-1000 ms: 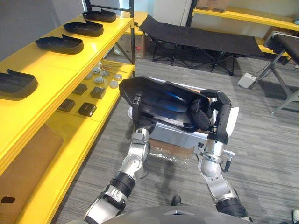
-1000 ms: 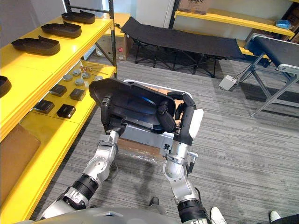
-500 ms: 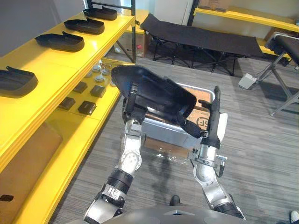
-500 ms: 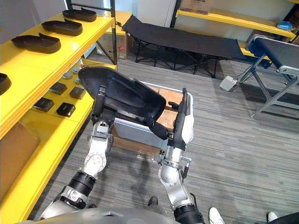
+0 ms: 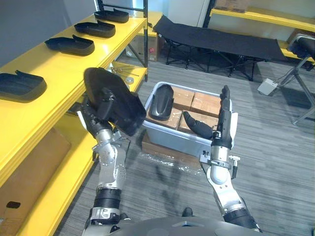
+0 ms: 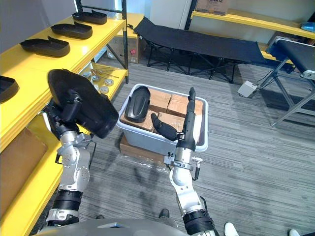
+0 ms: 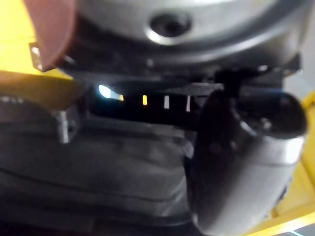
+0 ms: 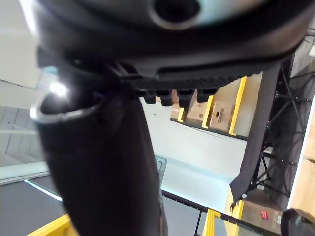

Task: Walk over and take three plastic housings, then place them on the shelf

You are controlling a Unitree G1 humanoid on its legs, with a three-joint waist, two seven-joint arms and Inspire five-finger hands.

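Broadly, a long yellow shelf (image 5: pixel 64 73) is running along the robot's left, from nine o'clock up toward eleven. A black folding cot (image 5: pixel 221 42) is standing across the far floor at twelve to one o'clock. A grey bin (image 5: pixel 172 138) is sitting on the carpet just ahead at twelve o'clock. Cardboard boxes (image 5: pixel 204 104) are lining it and raising its contents, probably to bring them within easier reach.

The held housing (image 5: pixel 115 103), a broad black plastic shell, is hanging in the air at ten o'clock, between the bin and the shelf's edge, with its wide face tilted toward the head camera. The left hand (image 5: pixel 93 118) is gripping it from below with fingers curled over its face, apparently so that one arm alone can carry it across to the shelf.

Four shelved housings (image 5: pixel 69 45) are lying in a spaced row on the top board. The bare stretch between the nearest two looks like the likely spot for this one. One bin housing is resting on the boxes, at the bin's left.

The right hand (image 5: pixel 222 125) is standing at one o'clock near the bin's right corner. Its fingers are straight and pointing upward, holding nothing, seemingly out of the carrying arm's way.
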